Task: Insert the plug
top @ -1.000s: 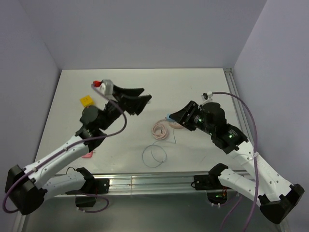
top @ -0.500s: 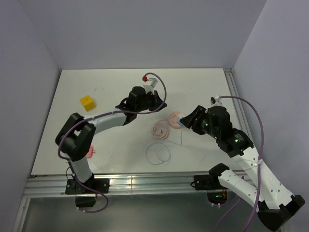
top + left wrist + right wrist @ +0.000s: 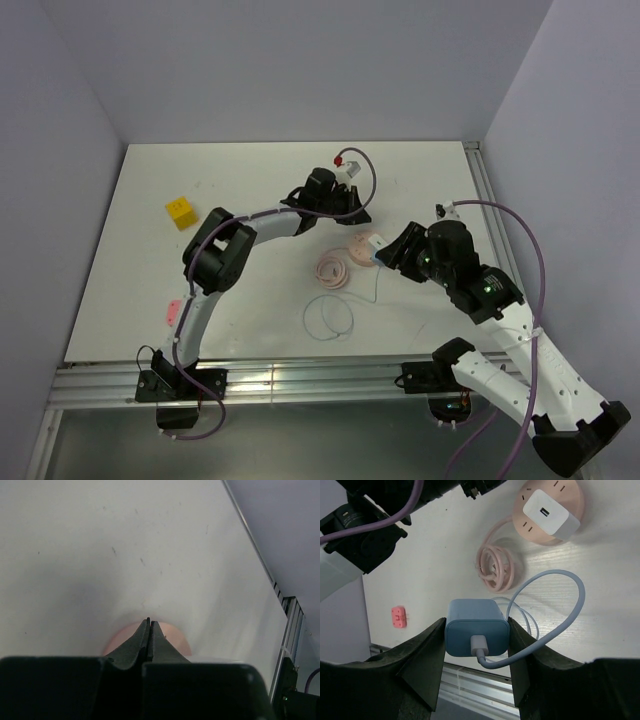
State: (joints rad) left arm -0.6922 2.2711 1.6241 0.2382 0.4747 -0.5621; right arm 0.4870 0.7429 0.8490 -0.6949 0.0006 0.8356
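Observation:
The plug (image 3: 475, 617) is a light-blue block with a pale cable (image 3: 570, 600) looping out of its back. My right gripper (image 3: 477, 630) is shut on it, one finger on each side, holding it above the table. In the top view this gripper (image 3: 386, 254) hangs just right of a round pink socket (image 3: 360, 244). A white cube adapter (image 3: 551, 515) sits on the socket (image 3: 527, 522). My left gripper (image 3: 149, 622) is shut with nothing in it, its tips over the socket's pink edge (image 3: 175, 636). From above, it (image 3: 352, 214) reaches in from the left.
A pink coiled cable (image 3: 332, 270) lies left of the socket, and the thin pale cable loops (image 3: 328, 318) toward the near edge. A yellow cube (image 3: 180, 212) sits far left. A small pink piece (image 3: 172, 310) lies near the left front. The metal rail (image 3: 300, 378) runs along the front.
My left arm has moved down and to the right, above the pink socket, and its jaws have shut. The right gripper moved right with the plug, then held.

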